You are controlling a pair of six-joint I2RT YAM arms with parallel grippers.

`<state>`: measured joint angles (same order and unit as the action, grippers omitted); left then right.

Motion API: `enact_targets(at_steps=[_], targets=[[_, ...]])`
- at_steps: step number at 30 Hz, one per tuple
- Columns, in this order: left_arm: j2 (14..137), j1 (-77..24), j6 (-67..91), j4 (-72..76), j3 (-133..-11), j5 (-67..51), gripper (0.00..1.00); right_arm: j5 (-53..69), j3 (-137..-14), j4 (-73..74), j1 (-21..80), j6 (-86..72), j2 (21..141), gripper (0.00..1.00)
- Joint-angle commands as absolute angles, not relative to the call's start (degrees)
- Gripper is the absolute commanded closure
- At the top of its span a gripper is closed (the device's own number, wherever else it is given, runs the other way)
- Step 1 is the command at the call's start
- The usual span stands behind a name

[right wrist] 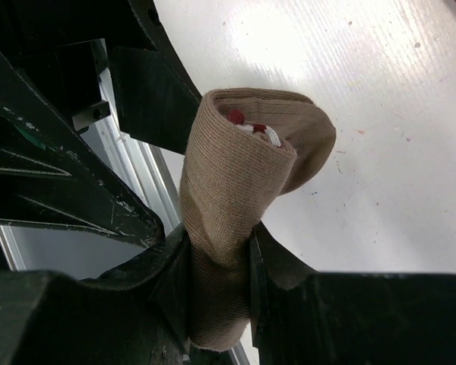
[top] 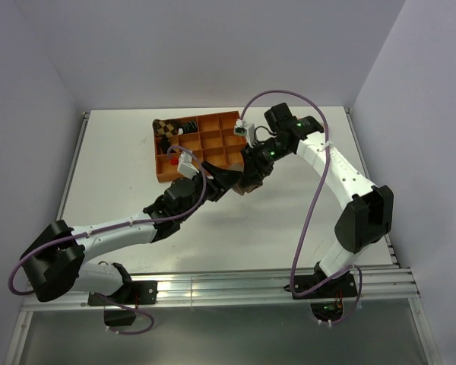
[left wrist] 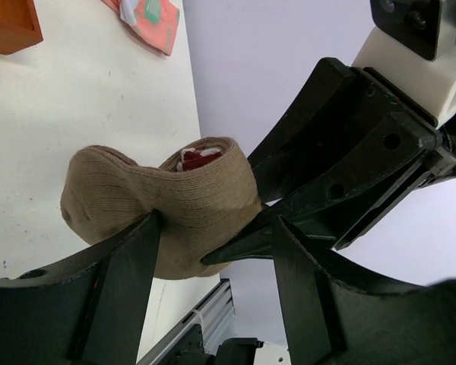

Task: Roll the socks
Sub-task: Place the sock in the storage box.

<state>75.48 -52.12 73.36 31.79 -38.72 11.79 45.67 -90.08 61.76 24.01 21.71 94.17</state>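
Right gripper [right wrist: 219, 258] pinches tan sock [right wrist: 243, 167] roll; left gripper [left wrist: 213, 239] spread around it. Best: 1 firm pinch, cuff [right wrist: 252, 128] tucked inside.

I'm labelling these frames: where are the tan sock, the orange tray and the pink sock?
tan sock [right wrist: 235, 167], right wrist view, on its rolled ribbed body.
orange tray [left wrist: 7, 30], left wrist view, on its outer corner wall.
pink sock [left wrist: 148, 23], left wrist view, on its flat pink fabric.

Bundled tan sock [left wrist: 167, 201], left claw [left wrist: 213, 224] astride, maybe touching
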Motion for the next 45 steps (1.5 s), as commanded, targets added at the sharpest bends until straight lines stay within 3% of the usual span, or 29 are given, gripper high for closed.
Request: enact_targets(at_steps=[1,27,45], targets=[[74.79,-52.47,74.53,33.57,-39.56,11.87,0.35,52.99,-93.60,63.37,25.40,21.53,92.55,1.00],[74.44,-52.47,75.15,29.99,-41.22,14.50,0.36,58.54,-95.36,73.39,30.32,32.17,93.87,1.00],[72.25,-52.56,78.84,17.50,-43.15,15.38,0.31,48.43,-89.47,59.68,31.99,23.03,86.57,1.00]])
